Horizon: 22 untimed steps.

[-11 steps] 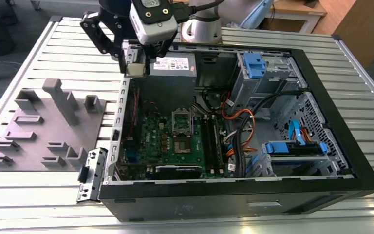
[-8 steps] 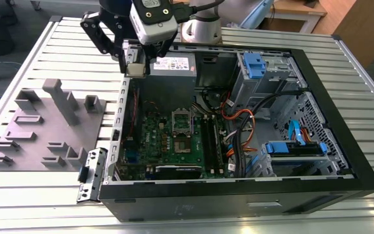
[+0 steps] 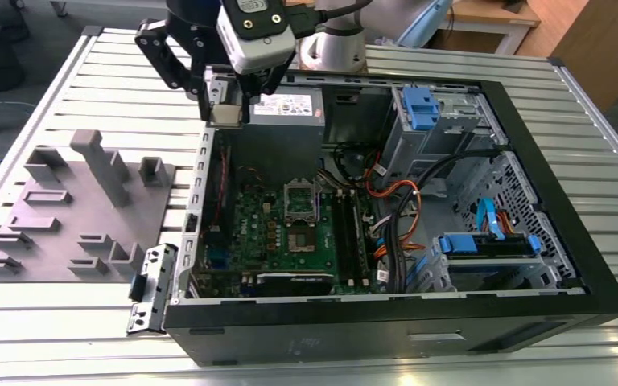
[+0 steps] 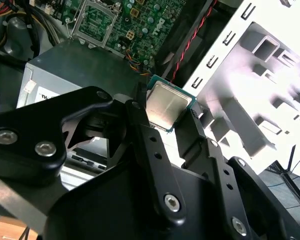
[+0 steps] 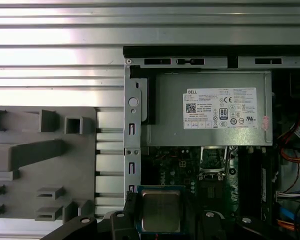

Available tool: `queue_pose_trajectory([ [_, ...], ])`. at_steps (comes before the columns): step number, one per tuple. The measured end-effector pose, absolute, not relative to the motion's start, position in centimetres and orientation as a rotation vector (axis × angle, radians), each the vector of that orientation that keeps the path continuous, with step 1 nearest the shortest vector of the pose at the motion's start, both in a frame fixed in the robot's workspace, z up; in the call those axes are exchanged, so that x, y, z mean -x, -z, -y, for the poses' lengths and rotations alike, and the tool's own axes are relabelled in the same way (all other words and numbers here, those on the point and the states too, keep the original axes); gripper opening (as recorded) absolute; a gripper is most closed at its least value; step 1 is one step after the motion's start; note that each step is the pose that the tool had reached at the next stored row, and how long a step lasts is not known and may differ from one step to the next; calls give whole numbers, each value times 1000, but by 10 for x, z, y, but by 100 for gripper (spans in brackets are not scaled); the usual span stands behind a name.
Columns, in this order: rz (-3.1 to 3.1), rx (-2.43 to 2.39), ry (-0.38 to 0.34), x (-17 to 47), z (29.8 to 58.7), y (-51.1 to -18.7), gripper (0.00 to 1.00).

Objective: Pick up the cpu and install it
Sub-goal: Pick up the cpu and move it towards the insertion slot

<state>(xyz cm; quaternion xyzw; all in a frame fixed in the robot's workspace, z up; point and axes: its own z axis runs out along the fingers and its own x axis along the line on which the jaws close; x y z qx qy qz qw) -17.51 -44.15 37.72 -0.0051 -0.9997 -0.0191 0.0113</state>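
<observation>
Currently the gripper (image 4: 166, 122) is clamped on the cpu (image 4: 165, 104), black fingers (image 4: 140, 122) pressing its opposite edges, with the silver top showing in both wrist views. In the exterior view it hangs over the case (image 3: 395, 314) at the far corner on that view's left, above the power supply (image 3: 287, 106). The socket (image 3: 300, 199) lies well apart. A grey tray (image 3: 62, 217) sits on the table (image 3: 73, 338) beside the case.

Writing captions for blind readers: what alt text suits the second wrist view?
The black end effector grips the silver-topped cpu by its edges. Beyond it lie a grey power supply and the green motherboard with its socket.
</observation>
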Motion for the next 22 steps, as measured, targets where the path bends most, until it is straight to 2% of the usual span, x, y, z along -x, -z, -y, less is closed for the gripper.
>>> queue_pose_trajectory([
  [22,3118,16,60,168,441,-377,47],
])
